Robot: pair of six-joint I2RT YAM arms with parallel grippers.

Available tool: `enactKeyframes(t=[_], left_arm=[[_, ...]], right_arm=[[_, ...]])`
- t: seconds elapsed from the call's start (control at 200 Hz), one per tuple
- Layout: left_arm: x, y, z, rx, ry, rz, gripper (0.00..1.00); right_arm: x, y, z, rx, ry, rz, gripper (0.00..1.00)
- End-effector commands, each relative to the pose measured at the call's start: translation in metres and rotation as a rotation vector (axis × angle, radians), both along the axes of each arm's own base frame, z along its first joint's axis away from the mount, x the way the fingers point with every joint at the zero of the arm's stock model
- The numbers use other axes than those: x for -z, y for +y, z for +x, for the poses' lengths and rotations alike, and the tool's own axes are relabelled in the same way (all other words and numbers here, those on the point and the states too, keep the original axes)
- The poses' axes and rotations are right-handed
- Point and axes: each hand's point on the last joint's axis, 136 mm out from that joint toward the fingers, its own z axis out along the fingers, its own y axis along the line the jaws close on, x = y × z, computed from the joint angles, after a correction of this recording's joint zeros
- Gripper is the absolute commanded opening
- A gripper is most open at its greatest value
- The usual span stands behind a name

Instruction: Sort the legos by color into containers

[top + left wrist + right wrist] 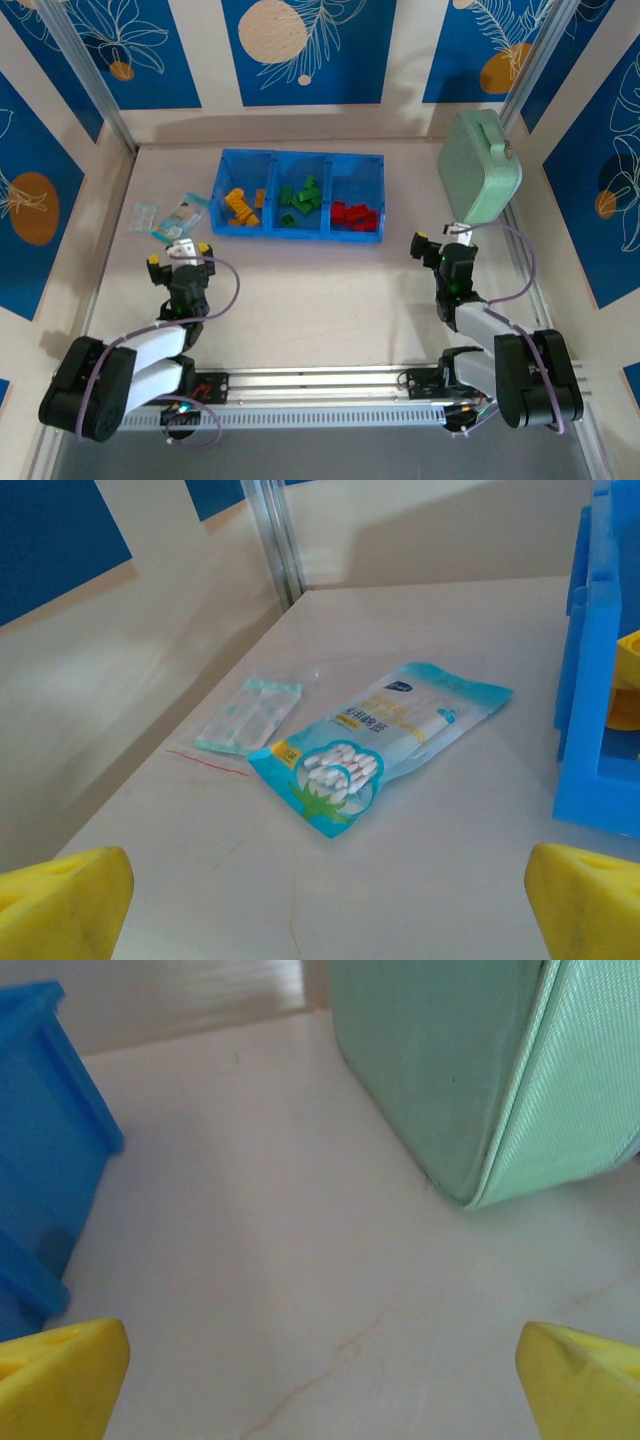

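Far left in the top view, a small flat packet (144,216) with a pale dotted print lies on the tabletop (320,310). Just beside it is a larger glossy teal pouch (180,216) printed with white cotton buds. My left claw (179,254) hovers just below them in the frame, its yellow fingertips (60,900) spread wide apart with nothing between them. From its wrist camera both packets lie straight ahead, a thin red line (207,763) marks the surface beside the small one, and a blue wall edges in at the right.

Moving to the centre, here's the translucent blue tray (297,155): rectangular, low-walled, three compartments side by side. The legos are in it, grouped by color. The orange-yellow bricks (241,205) are in the left compartment, the green bricks (301,197) in the middle and the red bricks (355,213) in the right. They are small studded plastic blocks, loosely heaped. The tabletop is smooth and pale, faintly veined like marble.

On to the right: my right claw (441,238) sits to the lower right of the tray, fingers wide apart and gripping nothing. Ahead of it, open tabletop runs between the tray's corner and the mint-green case (480,165). The case sits at the upper right, round-cornered and finely textured, with a lighter seam along its edge.
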Motion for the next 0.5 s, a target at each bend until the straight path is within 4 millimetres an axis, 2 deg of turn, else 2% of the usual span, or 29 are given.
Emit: enactKeyframes(t=[0.0,0.205,0.295,0.36,0.425,0.495], left_arm=[[-0.022,0.0,0.005,0.022,-0.145,-0.046,1.0],[-0.02,0.008,0.004,0.007,-0.223,-0.091,1.0],[-0.019,0.002,0.012,0.05,-0.206,-0.09,1.0],[-0.016,-0.002,0.018,0.067,-0.194,-0.084,1.0],[-0.013,-0.003,0.023,0.074,-0.18,-0.079,1.0],[-0.009,-0.009,0.028,0.106,-0.161,-0.069,1.0]], right_arm=[[-0.027,-0.005,0.004,0.013,-0.164,-0.01,1.0],[-0.025,-0.009,0.003,0.003,-0.229,0.047,0.97],[-0.015,-0.014,0.007,0.029,-0.245,0.049,0.96],[-0.016,0.0,0.012,-0.036,-0.248,0.001,0.93],[-0.018,0.016,0.016,-0.074,-0.221,-0.058,1.0],[-0.019,0.028,0.018,-0.11,-0.246,-0.115,0.99]])
